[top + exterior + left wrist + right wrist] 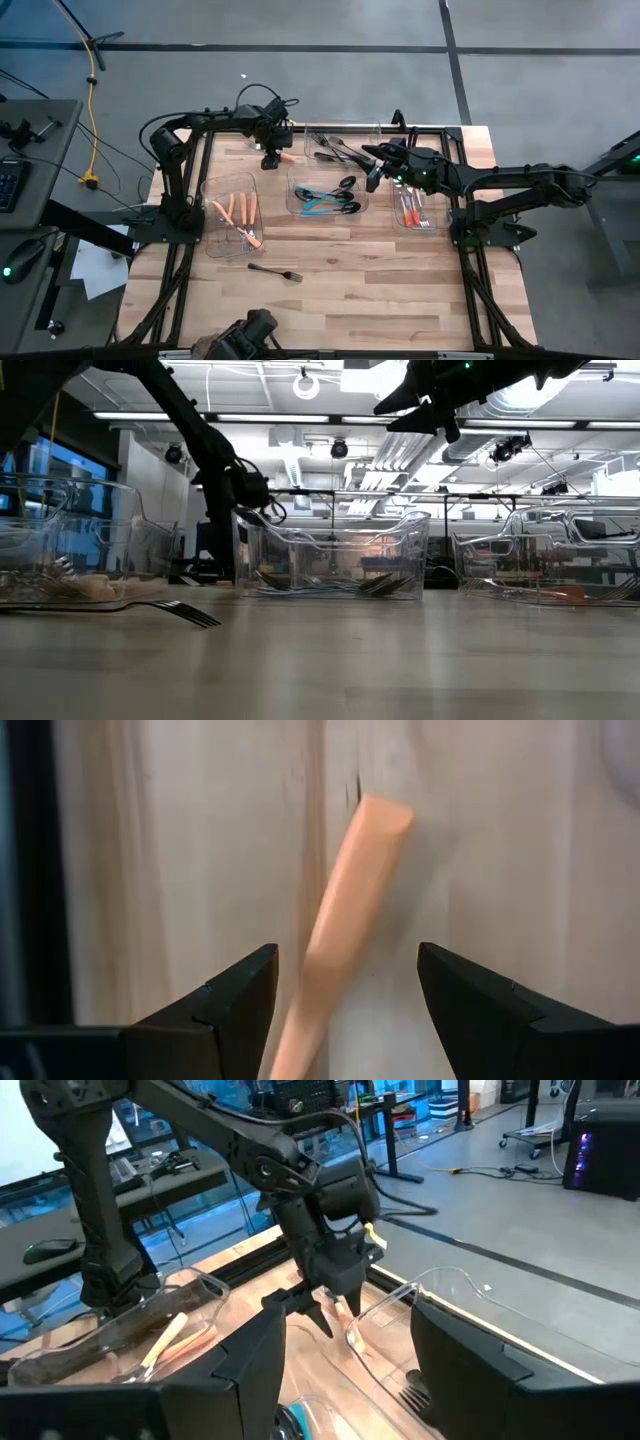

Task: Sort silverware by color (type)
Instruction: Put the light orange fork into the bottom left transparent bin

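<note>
Pale wooden planks make up your bench [400, 290], framed by black rails over a grey floor; beyond it sits a workshop with ceiling lights. Four clear plastic bins hold the sorted silverware: orange-handled pieces at nine o'clock [240, 210], teal ones at centre [322, 197]. One black fork [276, 270] lies loose at six o'clock. Your left pincer [345, 990] stands wide, straddling an orange handle [345, 910] whose head is cut off from view. Your right pincer [345, 1370] hangs wide above the centre bins. No writing is legible.
</note>
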`<action>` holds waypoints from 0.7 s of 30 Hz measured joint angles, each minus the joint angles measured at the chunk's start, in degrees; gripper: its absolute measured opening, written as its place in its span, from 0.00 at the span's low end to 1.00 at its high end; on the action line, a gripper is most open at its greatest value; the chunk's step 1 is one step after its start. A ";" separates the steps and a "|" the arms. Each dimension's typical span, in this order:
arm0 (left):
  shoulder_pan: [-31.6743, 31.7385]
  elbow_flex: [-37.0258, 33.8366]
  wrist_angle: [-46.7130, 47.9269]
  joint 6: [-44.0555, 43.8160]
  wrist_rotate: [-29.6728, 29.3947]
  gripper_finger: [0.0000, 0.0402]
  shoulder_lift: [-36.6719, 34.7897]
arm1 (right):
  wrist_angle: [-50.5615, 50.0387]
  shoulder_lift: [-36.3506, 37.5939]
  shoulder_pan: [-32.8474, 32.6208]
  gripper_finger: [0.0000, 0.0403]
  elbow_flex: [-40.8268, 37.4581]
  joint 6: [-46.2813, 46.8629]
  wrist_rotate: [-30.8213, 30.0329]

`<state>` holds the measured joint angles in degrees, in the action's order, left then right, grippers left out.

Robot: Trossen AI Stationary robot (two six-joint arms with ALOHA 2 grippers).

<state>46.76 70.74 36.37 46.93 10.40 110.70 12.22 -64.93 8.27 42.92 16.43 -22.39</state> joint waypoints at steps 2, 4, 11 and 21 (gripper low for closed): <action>-0.11 -0.04 0.05 0.18 -0.38 0.57 0.88 | -0.21 0.00 0.00 0.50 0.00 0.00 0.00; -0.33 -0.04 -0.14 0.20 -0.42 0.57 1.64 | -0.36 0.00 0.00 0.50 0.00 0.00 0.00; -0.39 0.17 -0.26 -0.19 -0.62 0.47 2.39 | -0.41 0.00 0.00 0.50 0.00 0.01 0.02; -0.45 0.10 0.08 -1.57 -1.95 0.08 2.53 | -0.43 0.00 0.00 0.50 0.00 0.01 0.02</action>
<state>46.31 70.84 36.44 45.36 8.45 113.23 11.79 -64.93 8.27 42.92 16.44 -22.37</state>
